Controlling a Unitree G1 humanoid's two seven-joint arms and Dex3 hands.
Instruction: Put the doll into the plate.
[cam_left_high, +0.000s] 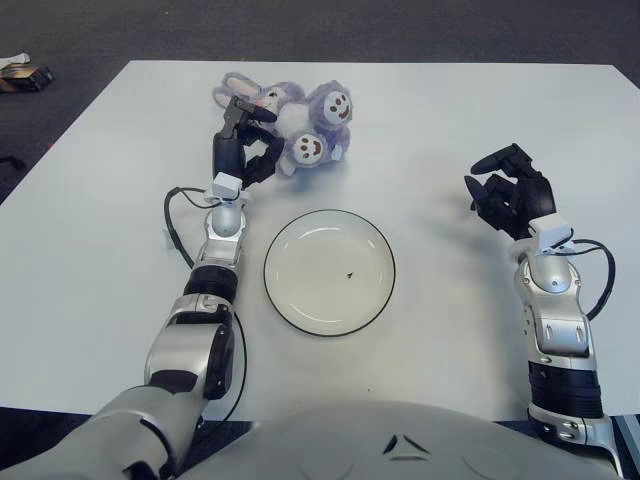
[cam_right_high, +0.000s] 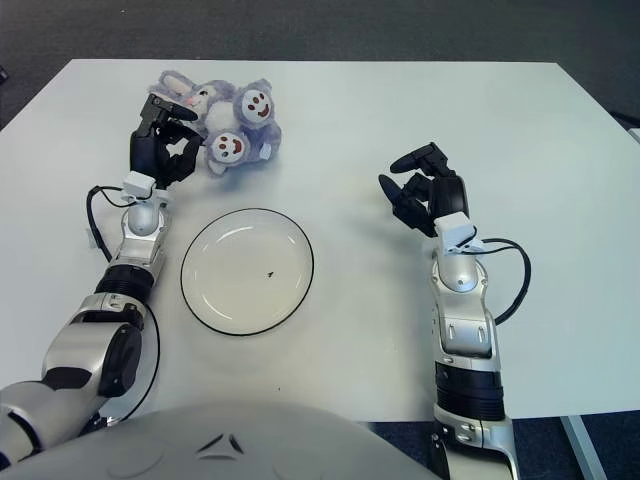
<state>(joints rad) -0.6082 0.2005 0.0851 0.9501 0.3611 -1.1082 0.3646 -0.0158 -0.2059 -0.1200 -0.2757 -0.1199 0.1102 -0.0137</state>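
Lying just ahead of the left hand (cam_left_high: 243, 150), the doll (cam_left_high: 295, 118) is a plush purple rabbit: soft, light and squashy by the look of it, likely giving under the fingers rather than slipping. Its round body or a leg seems the best hold. That hand is holding its fingers curled beside the doll's near side, touching the fur but not yet gripping. Sitting in front of the doll is the plate (cam_left_high: 329, 271). Off to the right, the right hand (cam_left_high: 510, 195) is hovering loosely curled, holding nothing.

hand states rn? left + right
Left hand: fingers loosely curled, at the plush bunny doll, not closed on it yet.
Right hand: loosely curled, holding nothing, right of the plate.
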